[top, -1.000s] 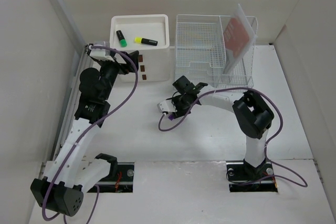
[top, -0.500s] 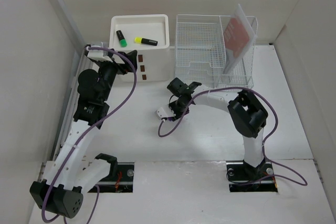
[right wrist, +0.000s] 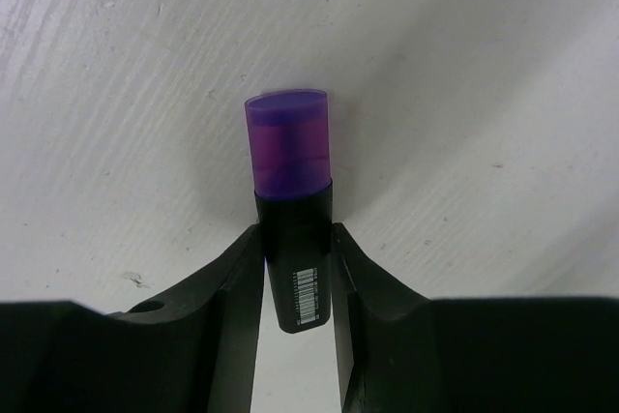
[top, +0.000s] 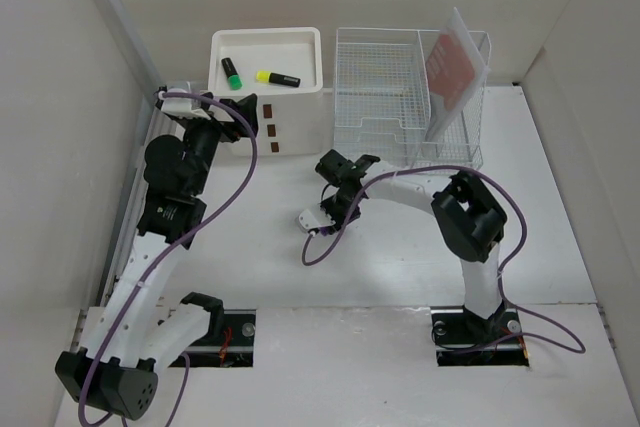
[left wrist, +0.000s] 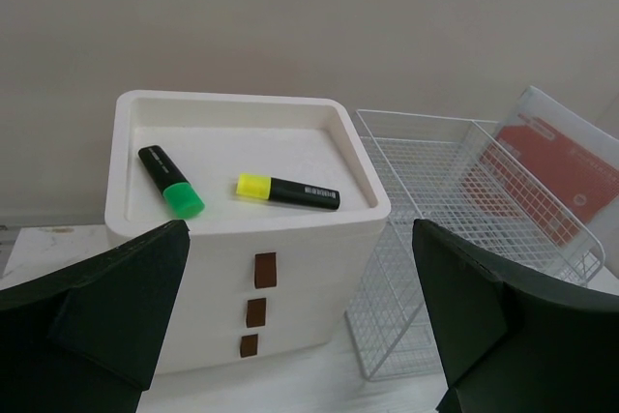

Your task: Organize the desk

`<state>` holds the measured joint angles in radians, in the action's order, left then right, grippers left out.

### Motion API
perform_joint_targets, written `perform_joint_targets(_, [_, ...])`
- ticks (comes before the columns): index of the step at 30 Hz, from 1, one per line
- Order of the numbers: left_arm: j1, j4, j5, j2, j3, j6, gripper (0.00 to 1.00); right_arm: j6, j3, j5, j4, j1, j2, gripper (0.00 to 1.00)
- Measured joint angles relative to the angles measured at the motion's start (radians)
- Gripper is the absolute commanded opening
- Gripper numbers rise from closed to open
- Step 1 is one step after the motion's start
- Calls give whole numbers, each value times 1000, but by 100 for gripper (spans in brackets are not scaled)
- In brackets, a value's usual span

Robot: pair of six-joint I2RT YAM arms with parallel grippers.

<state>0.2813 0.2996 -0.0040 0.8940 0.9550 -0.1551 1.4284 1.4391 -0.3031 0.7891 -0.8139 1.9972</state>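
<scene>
A purple highlighter (right wrist: 290,171) with a black body lies on the white desk (right wrist: 484,94). My right gripper (right wrist: 296,244) is shut on it, both fingers pressed against the black body. In the top view that gripper (top: 333,205) is low over the middle of the desk (top: 250,257), and the highlighter is hidden under it. My left gripper (left wrist: 300,336) stands wide open with nothing between its fingers, facing the cream drawer box (left wrist: 290,268). In the top view it (top: 235,112) hovers just left of that box (top: 290,117).
A green highlighter (left wrist: 171,182) and a yellow highlighter (left wrist: 287,191) lie in the box's tray top. Right of the box stands a white wire rack (top: 385,87) holding a red booklet (top: 452,65). A grey rail (top: 125,217) runs along the left edge.
My right gripper has shifted a little left and down, and its jaws have come together onto the purple highlighter. The left arm has barely moved.
</scene>
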Motion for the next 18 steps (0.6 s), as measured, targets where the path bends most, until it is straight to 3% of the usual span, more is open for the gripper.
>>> perform_joint_targets(12, [0, 3, -28, -15, 0, 1, 100, -217, 74, -143, -5, -3, -55, 3])
perform_joint_targets(18, [0, 4, -48, -18, -1, 1, 100, -373, 164, -172, -90, -6, -118, 2])
